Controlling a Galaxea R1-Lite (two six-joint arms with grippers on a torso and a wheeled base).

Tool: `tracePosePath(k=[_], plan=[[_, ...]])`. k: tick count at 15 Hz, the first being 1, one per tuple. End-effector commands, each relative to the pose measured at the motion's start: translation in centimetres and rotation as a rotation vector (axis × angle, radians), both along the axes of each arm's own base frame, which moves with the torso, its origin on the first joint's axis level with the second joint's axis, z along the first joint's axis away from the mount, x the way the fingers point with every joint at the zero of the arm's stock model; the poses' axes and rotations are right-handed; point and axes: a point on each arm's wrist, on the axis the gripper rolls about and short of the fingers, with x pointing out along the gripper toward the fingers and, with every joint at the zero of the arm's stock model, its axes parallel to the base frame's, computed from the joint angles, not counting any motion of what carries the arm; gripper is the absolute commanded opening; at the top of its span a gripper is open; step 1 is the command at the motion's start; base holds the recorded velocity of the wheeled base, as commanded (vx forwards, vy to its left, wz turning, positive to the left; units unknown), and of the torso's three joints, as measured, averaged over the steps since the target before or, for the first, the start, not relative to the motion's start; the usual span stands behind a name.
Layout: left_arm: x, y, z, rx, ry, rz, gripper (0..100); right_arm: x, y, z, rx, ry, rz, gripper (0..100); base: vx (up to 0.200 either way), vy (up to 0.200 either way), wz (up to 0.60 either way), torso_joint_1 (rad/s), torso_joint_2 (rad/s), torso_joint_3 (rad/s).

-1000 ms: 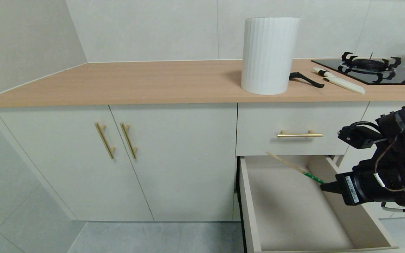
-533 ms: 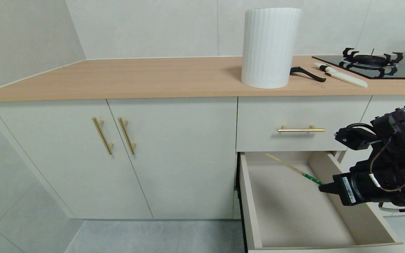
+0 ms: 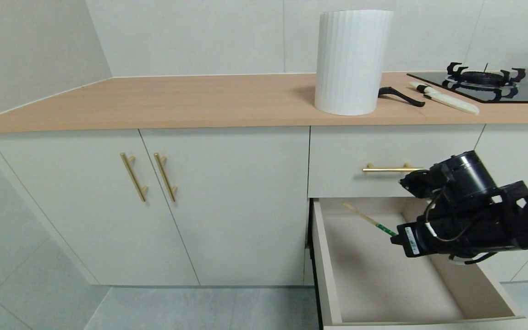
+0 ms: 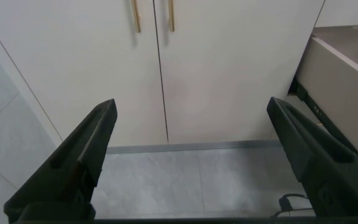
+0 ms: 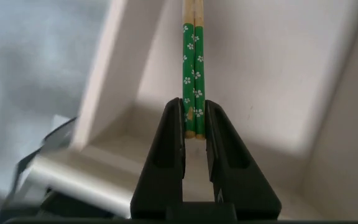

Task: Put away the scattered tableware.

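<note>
Over the open lower drawer [image 3: 324,256], right of the double cabinet doors [image 3: 154,201]: the right gripper [image 3: 394,236] is clamped on the chopsticks [image 3: 368,219], pinching the pair at the green flowered end. Wrist view confirms it. The fingers are narrow, both sticks sit side by side between the pads, and the bare wood ends point away toward the drawer's far left corner. The sticks appear to be held above the drawer floor, clear of the walls; I can't tell the exact tilt.

Gripping at the very end makes sense. It keeps the bulky gripper body by the right wall while the long part reaches over the floor. The cost is a long lever, so the pair can pivot or scissor on release.

The left gripper [image 4: 191,124] is spread wide and holds nothing. It sits low, facing the cabinet doors, just left of the drawer's side wall. It looks parked out of the way.

On the counter [image 3: 177,103] stands a white ribbed canister [image 3: 352,62]. A black-handled utensil [image 3: 401,96] and a white knife [image 3: 447,101] lie just to its right, near the hob [image 3: 484,85]. The upper drawer [image 3: 351,160] is closed.

Judgement:
- **Step in hand:** depositing the chopsticks in the drawer.
- **Next move:** the gripper needs to go lower and the sticks flatter before opening, else they drop, bounce or roll apart.
- **Progress:** the two counter items look like tableware not yet put away, so the task is partway at best.
</note>
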Motion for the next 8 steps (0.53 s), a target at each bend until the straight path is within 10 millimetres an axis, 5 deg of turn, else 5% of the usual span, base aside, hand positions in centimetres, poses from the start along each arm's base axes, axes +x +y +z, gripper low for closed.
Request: tracePosePath(k=[1,8], plan=[[0.0,0.0,0.0,0.0,0.001,0.0,100,2.7,1.1,-4.5,-0.056,0.074,-0.042,0,0.0,0.0,0.0,0.0,0.0,0.0],[0.0,0.0,0.0,0.0,0.001,0.0,100,6.2,2.8,-11.0,-0.081,0.071,-0.129,0,0.0,0.0,0.0,0.0,0.0,0.0]])
